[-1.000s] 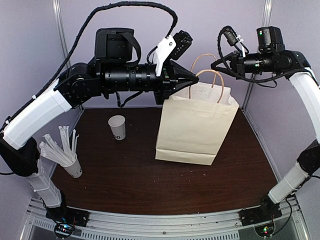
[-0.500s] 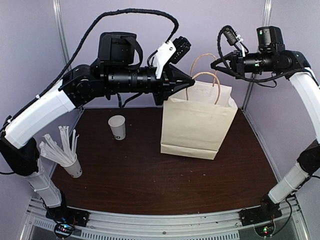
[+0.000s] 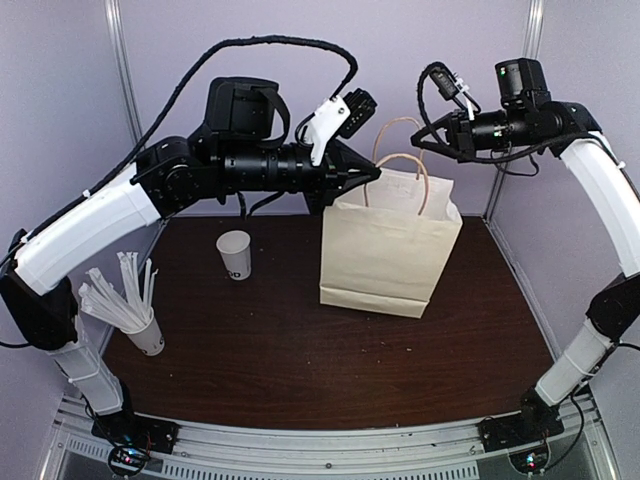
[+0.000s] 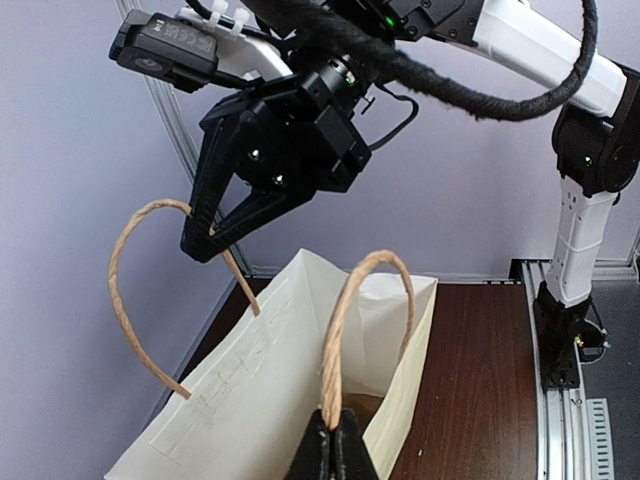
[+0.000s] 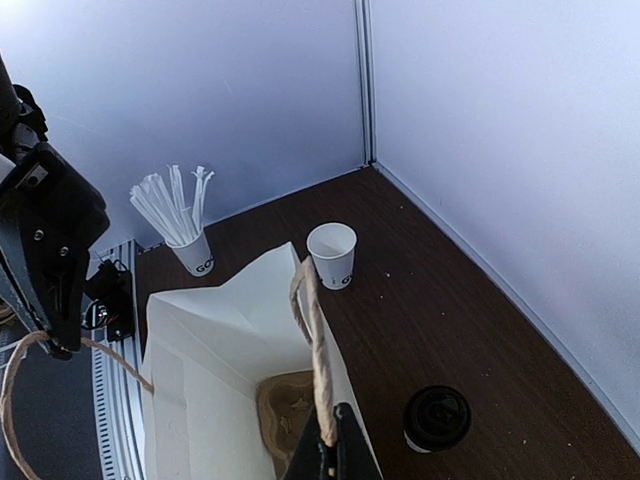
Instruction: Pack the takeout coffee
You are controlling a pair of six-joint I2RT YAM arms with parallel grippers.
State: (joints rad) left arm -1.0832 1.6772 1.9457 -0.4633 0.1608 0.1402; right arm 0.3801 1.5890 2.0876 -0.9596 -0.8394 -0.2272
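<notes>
**A:** Where is the takeout coffee (image 5: 437, 416), the small white paper cup with the round black plastic lid?

**B:** Only the right wrist view catches it. It is at the lower right of that frame, upright on the dark brown wooden table (image 5: 470, 320) with its lid on. It stands just beside the cream paper bag (image 5: 215, 370), outside it. From overhead the bag hides it.

**A:** And the arms?

**B:** Both are up at the bag's mouth. The left gripper (image 4: 331, 450), at the bottom edge of its own wrist view, is pinched tight on one tan twisted-paper handle (image 4: 338, 325). The right gripper (image 4: 198, 245), left of centre in the same frame, is clamped on the other handle (image 5: 316, 350). The mouth gapes between them.

**A:** Anything inside?

**B:** A brown moulded-pulp cup carrier (image 5: 285, 408) lies at the bottom.

**A:** Is the bag standing on the table?

**B:** I can't tell whether its base rests or hangs.

**A:** What else is there?

**B:** In the overhead frame, an open white paper cup with dark print (image 3: 235, 253) stands left of centre, well apart from the bag. A white cup stuffed with white wrapped straws (image 3: 146, 336) sits at the lower left.
</notes>
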